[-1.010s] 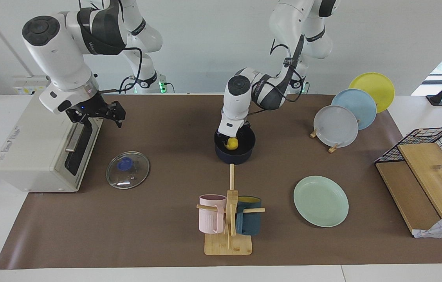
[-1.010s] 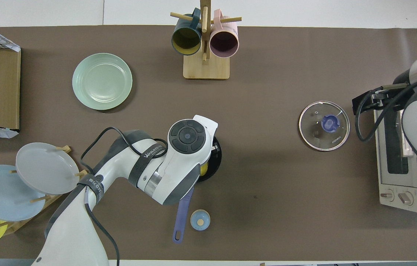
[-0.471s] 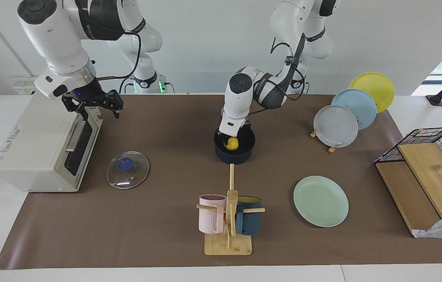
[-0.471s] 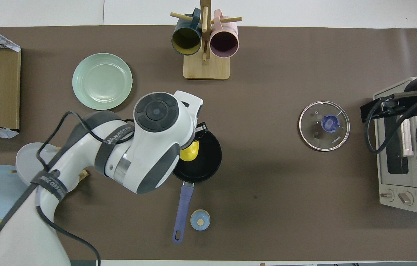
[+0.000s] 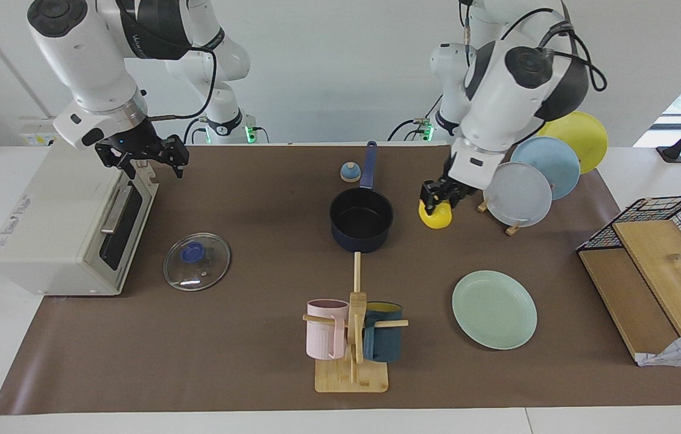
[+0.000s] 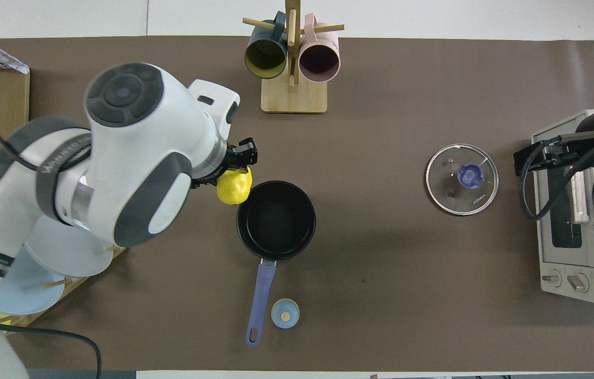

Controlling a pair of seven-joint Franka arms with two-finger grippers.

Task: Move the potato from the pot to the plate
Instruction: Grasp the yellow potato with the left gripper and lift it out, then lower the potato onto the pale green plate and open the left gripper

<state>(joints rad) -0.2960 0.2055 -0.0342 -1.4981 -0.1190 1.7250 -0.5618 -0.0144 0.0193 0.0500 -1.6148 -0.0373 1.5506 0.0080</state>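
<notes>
Facing view: left gripper (image 5: 440,202) fingers pinch the potato (image 5: 435,217) top, smooth, light, probably slippery, hanging below them.

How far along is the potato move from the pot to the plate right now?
Done: the pot is empty. In hand: the left claw is shut on the potato, raised in the air between the pot and the plate rack. Left: carry it over the green plate, which is bare, and release. The right claw waits open over the toaster oven.
</notes>
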